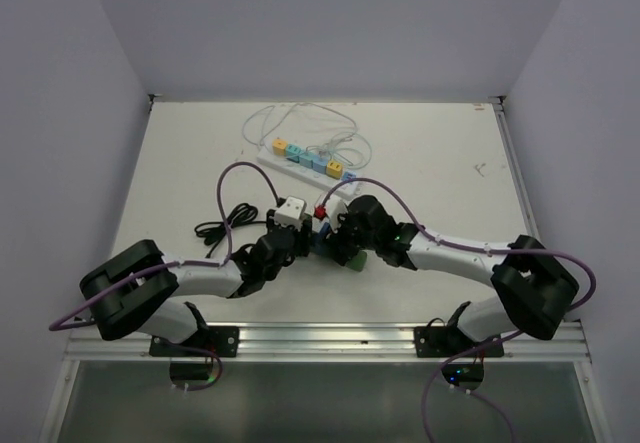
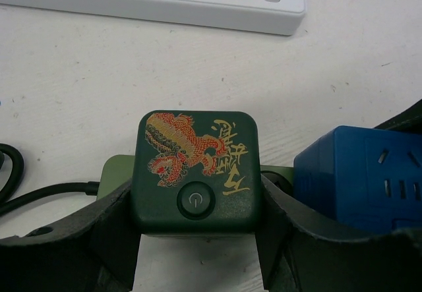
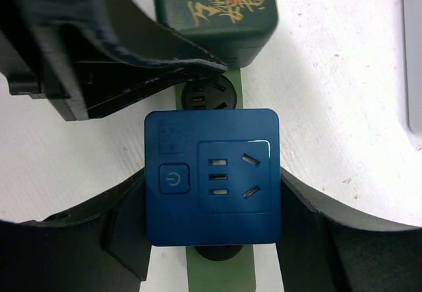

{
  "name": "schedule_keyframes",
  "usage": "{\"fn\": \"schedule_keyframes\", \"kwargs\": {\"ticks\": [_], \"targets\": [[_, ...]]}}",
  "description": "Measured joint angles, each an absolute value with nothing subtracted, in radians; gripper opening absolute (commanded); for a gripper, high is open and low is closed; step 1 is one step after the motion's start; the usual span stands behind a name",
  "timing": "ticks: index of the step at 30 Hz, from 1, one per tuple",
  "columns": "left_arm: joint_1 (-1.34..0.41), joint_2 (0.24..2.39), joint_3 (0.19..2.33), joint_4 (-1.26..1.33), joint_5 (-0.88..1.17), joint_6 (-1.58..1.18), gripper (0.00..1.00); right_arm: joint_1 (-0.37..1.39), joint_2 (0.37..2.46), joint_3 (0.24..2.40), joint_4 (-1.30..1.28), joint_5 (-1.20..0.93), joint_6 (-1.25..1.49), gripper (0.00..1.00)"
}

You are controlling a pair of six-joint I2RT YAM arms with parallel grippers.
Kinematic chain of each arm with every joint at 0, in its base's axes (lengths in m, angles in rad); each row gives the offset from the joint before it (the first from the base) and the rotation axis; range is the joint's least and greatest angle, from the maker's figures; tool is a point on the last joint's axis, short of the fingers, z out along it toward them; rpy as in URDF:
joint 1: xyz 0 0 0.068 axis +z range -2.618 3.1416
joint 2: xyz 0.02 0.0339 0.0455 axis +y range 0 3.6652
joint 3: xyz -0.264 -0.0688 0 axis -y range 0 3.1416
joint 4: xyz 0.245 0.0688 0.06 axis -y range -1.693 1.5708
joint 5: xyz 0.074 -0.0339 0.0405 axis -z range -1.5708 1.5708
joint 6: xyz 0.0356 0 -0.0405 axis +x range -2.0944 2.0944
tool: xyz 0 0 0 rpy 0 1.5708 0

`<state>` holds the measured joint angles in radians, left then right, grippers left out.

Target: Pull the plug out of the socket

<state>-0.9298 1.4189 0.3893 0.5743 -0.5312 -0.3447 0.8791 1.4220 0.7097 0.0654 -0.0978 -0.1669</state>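
Observation:
A light green socket strip [image 3: 221, 273] lies on the white table with two cube plugs seated in it. My left gripper [image 2: 198, 234] is shut on the dark green cube plug [image 2: 194, 173] with a dragon print, and its fingers [image 2: 117, 229] press both side faces. My right gripper [image 3: 214, 236] is shut on the blue cube plug [image 3: 212, 176], whose sides its pads [image 3: 311, 221] touch. An empty round socket [image 3: 204, 95] shows between the two cubes. In the top view both grippers [image 1: 318, 233] meet over the strip [image 1: 356, 260] at the table's middle.
A white power strip [image 1: 305, 161] carrying several coloured cubes lies further back, with a white cable coiled behind it. A black cable [image 1: 225, 225] curls to the left of the left gripper. The left gripper's finger [image 3: 132, 55] crosses just above the blue cube.

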Motion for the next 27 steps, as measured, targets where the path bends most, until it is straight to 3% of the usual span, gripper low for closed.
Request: {"fn": "schedule_keyframes", "kwargs": {"ticks": [9,13,22,27], "targets": [[-0.927,1.368,0.341,0.638,-0.502,-0.369,0.00,0.645,1.432,0.717,0.096,-0.491,0.092,0.18],[-0.923,1.361,0.334,0.646,-0.503,-0.376,0.00,0.636,1.451,0.737,0.093,-0.525,0.118,0.18],[-0.919,1.375,0.337,0.614,-0.530,-0.355,0.00,0.922,1.450,0.785,-0.004,-0.076,-0.123,0.19],[-0.925,1.391,0.358,0.591,-0.542,-0.355,0.00,0.964,1.451,0.785,-0.017,0.020,-0.161,0.21]]}}
